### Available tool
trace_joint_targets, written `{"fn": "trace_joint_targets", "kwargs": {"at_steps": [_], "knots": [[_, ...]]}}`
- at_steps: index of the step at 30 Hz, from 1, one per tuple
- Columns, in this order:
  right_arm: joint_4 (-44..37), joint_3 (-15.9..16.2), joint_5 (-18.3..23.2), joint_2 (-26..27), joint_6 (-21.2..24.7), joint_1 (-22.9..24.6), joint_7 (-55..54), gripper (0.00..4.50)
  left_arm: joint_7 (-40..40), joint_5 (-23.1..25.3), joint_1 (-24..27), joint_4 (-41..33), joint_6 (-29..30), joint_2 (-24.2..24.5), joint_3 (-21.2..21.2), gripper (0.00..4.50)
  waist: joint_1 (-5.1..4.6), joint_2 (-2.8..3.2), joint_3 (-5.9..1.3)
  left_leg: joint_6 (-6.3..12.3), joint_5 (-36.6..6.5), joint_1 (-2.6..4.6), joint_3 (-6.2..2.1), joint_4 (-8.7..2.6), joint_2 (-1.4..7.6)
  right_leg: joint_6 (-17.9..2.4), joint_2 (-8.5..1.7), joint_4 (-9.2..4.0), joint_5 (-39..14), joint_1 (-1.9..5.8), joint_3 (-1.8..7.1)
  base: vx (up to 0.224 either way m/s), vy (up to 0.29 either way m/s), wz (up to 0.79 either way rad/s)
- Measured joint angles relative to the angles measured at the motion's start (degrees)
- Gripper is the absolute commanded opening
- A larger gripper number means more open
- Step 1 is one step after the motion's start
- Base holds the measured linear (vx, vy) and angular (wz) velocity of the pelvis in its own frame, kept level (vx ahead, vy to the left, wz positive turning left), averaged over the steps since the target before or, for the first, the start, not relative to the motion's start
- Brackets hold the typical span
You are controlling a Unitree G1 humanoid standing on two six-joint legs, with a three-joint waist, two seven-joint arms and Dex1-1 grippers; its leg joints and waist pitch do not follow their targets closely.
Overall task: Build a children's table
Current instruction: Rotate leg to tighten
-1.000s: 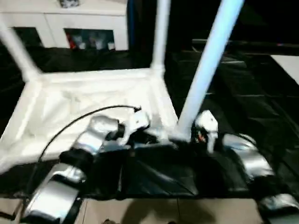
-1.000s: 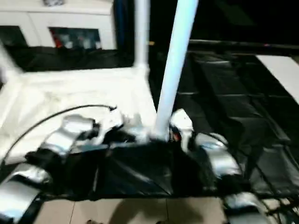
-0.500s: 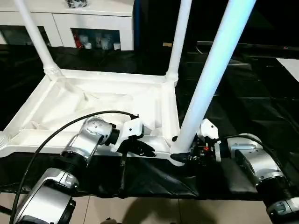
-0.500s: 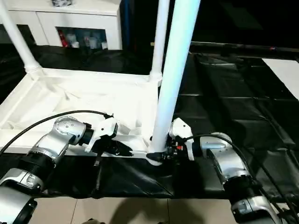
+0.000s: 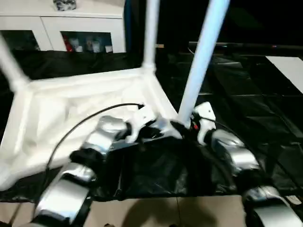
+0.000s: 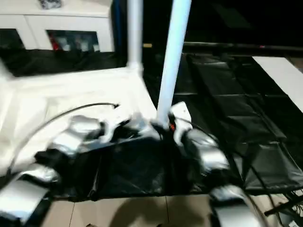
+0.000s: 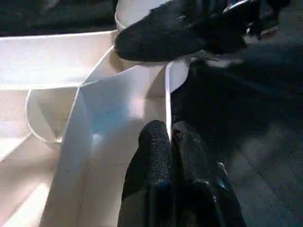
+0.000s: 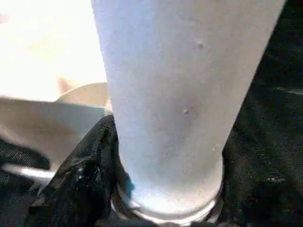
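While the right hand (image 5: pixel 185 128) clamps the white tapered plastic leg (image 5: pixel 201 64) into its corner socket, the closed left hand (image 7: pixel 171 142) steadies the white ribbed plastic table top (image 5: pixel 71 106).

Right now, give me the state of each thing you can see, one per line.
Table top: upside down on the black sheet, ribbed underside up.
Near-corner leg: upright in its socket, gripped at the base.
Far-corner leg: upright in its socket.
Left claw: shut on the table top's rim.
Right claw: closed around the near-corner leg.
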Motion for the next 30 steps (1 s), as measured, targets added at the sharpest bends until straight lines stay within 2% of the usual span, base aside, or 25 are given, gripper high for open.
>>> {"fn": "trace_joint_targets", "kwargs": {"at_steps": [3, 4, 5, 7, 9, 12, 16, 18, 23, 28, 30], "knots": [[0.73, 0.01, -1.42, 0.69, -1.46, -0.14, -2.1, 2.66, 0.86, 0.4, -0.05, 0.19, -0.48, -0.18, -0.09, 0.0, -0.09, 0.0, 0.0, 0.01, 0.0, -0.02, 0.0, 0.01, 0.0, 0.0, 0.0, 0.0, 0.0, 0.0, 0.0, 0.0, 0.0, 0.0], [1.05, 0.0, -1.47, 0.73, -2.01, -0.15, -2.1, 3.22, 0.82, 0.55, -0.05, 0.18, -0.65, -0.17, -0.09, 0.0, -0.09, 0.0, 0.0, 0.01, 0.0, -0.03, 0.0, 0.01, 0.0, 0.0, 0.0, -0.01, 0.0, 0.0, 0.0, 0.0, 0.0, 0.0], [1.38, -0.05, -1.47, 0.72, -2.64, -0.16, -1.91, 3.36, 0.72, 0.59, -0.05, 0.18, -0.75, -0.15, -0.09, 0.0, -0.1, 0.0, 0.0, 0.01, 0.0, -0.03, 0.0, 0.02, 0.0, 0.0, 0.0, -0.02, 0.0, 0.0, 0.0, 0.0, 0.0, 0.0], [1.84, -0.2, -1.52, 0.65, -3.43, -0.15, -0.19, 3.42, 0.16, 0.68, -0.05, 0.18, -1.24, 0.07, -0.08, 0.0, -0.13, -0.01, 0.01, 0.01, 0.0, -0.06, 0.0, 0.01, 0.0, 0.0, 0.0, -0.03, 0.0, -0.02, 0.0, 0.0, 0.0, 0.0], [1.73, -0.22, -1.27, -0.25, -4.01, 0.06, 3.56, 3.73, -1.7, 0.68, 0.02, 0.0, -2.02, 0.91, -0.08, 0.0, -0.15, -0.05, 0.03, 0.02, -0.01, -0.1, 0.0, -0.02, 0.0, -0.02, 0.0, -0.03, 0.02, -0.05, -0.01, 0.0, 0.0, 0.0], [0.17, 0.87, -1.2, -2.35, -5.5, 1.49, 9.63, 3.82, -4.97, -0.05, 0.47, -0.18, -4.12, 2.3, -0.19, 0.0, -0.22, -0.06, 0.04, 0.05, -0.04, -0.14, 0.0, -0.15, 0.02, -0.26, 0.01, -0.03, 0.16, -0.11, -0.07, 0.0, 0.0, 0.0], [-3.03, 3.7, -0.92, -5.73, -6.87, 3.45, 17.4, 3.82, -10.61, -1.53, 1.83, -2.15, -5.71, 4.23, -0.39, 0.0, 0.26, -0.02, 0.06, 0.06, -0.03, -0.14, 0.01, -0.41, 0.03, -0.18, 0.03, -0.03, 0.09, -0.19, -0.11, 0.0, 0.0, 0.0], [-6.03, 4.95, -0.17, -7.65, -7.43, 5.55, 23.21, 3.82, -15.09, -2.45, 2.97, -3.82, -6.6, 5.53, -0.97, 0.0, 1.1, 0.03, 0.08, 0.06, -0.03, -0.13, 0.02, -0.43, 0.03, -0.15, 0.03, -0.03, 0.04, -0.19, -0.1, 0.0, 0.0, 0.0], [-12.03, 6.99, 3.07, -11.92, -6.05, 8.98, 36.54, 3.82, -23.62, -4.27, 5.06, -6.57, -7.72, 8.7, -1.65, 0.0, 1.85, 0.09, 0.13, 0.05, -0.03, -0.14, 0.06, -0.32, 0.04, -0.17, 0.02, -0.01, 0.06, -0.15, -0.07, 0.0, 0.0, 0.0], [-15.0, 9.26, 3.86, -15.42, -3.83, 9.46, 44.58, 3.47, -28.31, -5.45, 6.58, -8.71, -7.8, 10.12, -2.44, 0.0, 2.27, 0.09, 0.15, 0.05, -0.03, -0.11, 0.06, -0.21, 0.05, -0.18, 0.01, 0.02, 0.07, -0.08, -0.05, 0.0, 0.0, 0.0], [-15.71, 10.14, 3.82, -16.31, -3.82, 9.47, 45.92, 3.2, -29.27, -5.69, 6.64, -8.82, -7.84, 10.53, -2.62, 0.0, 2.48, 0.09, 0.15, 0.04, -0.02, -0.1, 0.05, -0.22, 0.05, -0.18, 0.01, 0.03, 0.07, -0.09, -0.05, 0.0, 0.0, 0.0]]}}
